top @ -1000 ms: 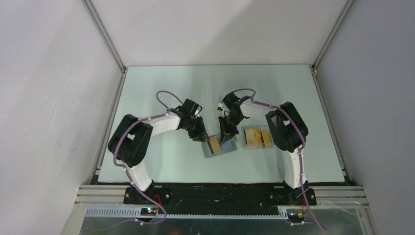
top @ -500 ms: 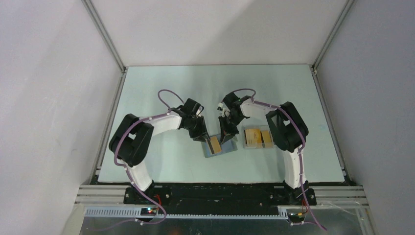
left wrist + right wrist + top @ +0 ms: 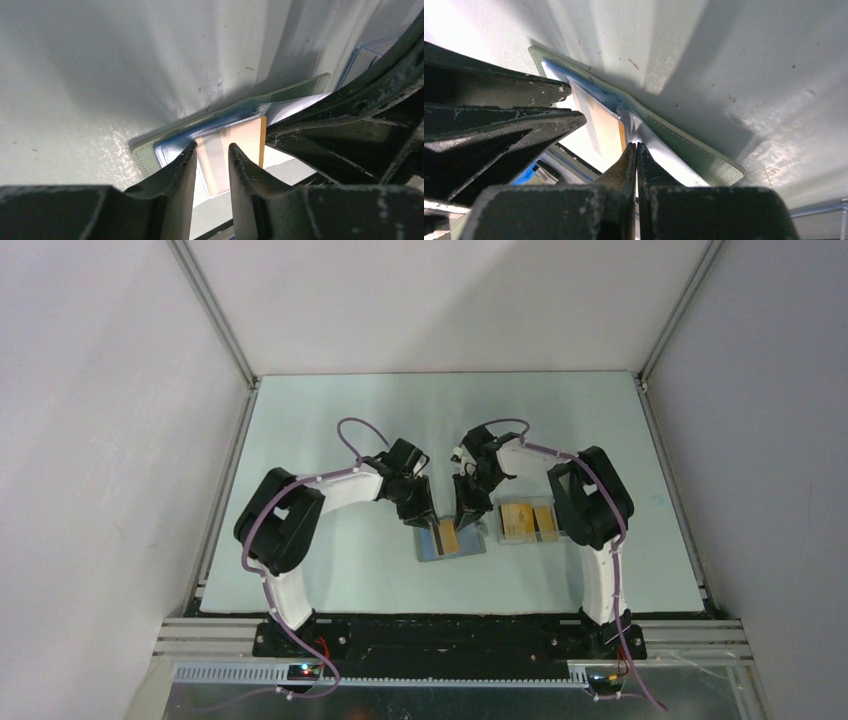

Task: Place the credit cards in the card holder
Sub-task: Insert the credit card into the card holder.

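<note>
The card holder (image 3: 428, 553) lies open on the table, grey-green outside (image 3: 150, 156) and bluish inside. An orange-gold credit card (image 3: 449, 537) rests on it, its far end under the clear pocket edge (image 3: 247, 137). My left gripper (image 3: 428, 521) hovers just over the card's far end, open, and the card shows through the gap (image 3: 211, 146). My right gripper (image 3: 468, 523) is shut, its tips (image 3: 636, 145) pressing down on the holder's pale lining right beside the card's orange edge (image 3: 604, 127). More credit cards (image 3: 517, 520) lie in a tray to the right.
The clear plastic tray (image 3: 503, 539) sits just right of the holder, under the right arm's elbow, with two orange stacks in it. Both arms crowd together over the holder. Grey walls and metal rails bound the pale table (image 3: 330, 420).
The left arm has swung right, closer to the right gripper. The card has shifted right on the holder. The left jaws have parted slightly; the right gripper stays shut in place.
</note>
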`<state>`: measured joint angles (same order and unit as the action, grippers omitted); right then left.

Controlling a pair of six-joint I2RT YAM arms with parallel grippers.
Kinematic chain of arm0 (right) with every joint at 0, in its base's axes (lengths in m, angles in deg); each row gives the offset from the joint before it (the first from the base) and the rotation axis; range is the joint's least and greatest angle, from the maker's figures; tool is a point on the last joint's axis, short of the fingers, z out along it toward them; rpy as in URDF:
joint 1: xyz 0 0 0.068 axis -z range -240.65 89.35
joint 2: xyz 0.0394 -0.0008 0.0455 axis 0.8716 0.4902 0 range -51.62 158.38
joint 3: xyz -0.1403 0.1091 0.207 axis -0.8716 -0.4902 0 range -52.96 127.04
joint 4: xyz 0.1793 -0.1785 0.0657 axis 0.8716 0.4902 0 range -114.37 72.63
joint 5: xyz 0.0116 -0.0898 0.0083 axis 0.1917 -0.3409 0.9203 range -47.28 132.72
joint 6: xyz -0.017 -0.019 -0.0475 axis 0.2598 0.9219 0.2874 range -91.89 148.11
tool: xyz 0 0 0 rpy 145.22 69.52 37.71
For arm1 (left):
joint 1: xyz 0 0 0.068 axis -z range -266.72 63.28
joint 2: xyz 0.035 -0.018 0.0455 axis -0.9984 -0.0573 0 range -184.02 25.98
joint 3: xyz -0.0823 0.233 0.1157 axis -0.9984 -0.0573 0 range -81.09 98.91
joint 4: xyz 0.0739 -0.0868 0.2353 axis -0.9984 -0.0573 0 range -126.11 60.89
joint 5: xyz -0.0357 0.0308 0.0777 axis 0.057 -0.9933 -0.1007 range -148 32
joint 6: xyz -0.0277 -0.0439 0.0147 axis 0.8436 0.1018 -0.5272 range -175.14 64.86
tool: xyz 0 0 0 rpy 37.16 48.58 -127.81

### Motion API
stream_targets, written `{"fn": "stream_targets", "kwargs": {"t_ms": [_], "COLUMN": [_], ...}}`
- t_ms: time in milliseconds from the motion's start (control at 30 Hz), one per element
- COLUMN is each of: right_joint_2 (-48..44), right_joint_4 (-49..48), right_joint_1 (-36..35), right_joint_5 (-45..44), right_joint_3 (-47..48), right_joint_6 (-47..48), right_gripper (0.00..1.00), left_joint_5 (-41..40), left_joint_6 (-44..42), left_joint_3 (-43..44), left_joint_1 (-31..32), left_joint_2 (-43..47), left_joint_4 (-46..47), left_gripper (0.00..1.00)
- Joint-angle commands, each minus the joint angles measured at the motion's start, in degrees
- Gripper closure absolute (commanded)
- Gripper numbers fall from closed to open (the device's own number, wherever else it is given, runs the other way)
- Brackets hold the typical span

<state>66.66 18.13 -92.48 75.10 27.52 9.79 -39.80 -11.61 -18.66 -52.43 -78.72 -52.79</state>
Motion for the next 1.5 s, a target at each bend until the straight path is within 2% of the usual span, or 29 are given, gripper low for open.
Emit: {"fn": "stream_targets", "kwargs": {"t_ms": [0, 333, 467, 933, 1133, 1467], "right_joint_2": [-5.18, -10.07, -8.14, -0.75, 1.35, 3.04], "right_joint_4": [1.39, 3.04, 3.63, 0.32, 1.55, 3.32], "right_joint_1": [0.46, 0.4, -1.11, -2.68, -2.79, -2.1], "right_joint_5": [-0.72, -1.45, -1.69, 0.24, -2.02, -5.05], "right_joint_3": [0.38, 0.37, 0.33, 0.02, 0.09, 0.17], "right_joint_6": [0.19, 0.0, 0.37, -0.96, -1.93, -3.24], "right_gripper": [0.98, 0.8, 0.79, 0.84, 0.89, 0.96], "left_joint_5": [-1.35, -1.17, -1.05, -0.29, -0.15, 0.57], "left_joint_6": [-0.22, -0.11, -0.07, -0.11, -0.2, 0.33], "left_joint_3": [-0.86, -1.3, -1.05, -0.8, -1.04, -4.4], "left_joint_1": [0.48, -0.5, -0.55, -0.55, -0.54, -2.66], "left_joint_2": [-0.04, 0.9, 0.65, 0.87, 1.12, 3.94], "left_joint_4": [-0.57, -0.6, -0.6, -0.54, -0.42, -0.44], "left_gripper": [0.64, 0.65, 0.65, 0.64, 0.63, 0.49]}}
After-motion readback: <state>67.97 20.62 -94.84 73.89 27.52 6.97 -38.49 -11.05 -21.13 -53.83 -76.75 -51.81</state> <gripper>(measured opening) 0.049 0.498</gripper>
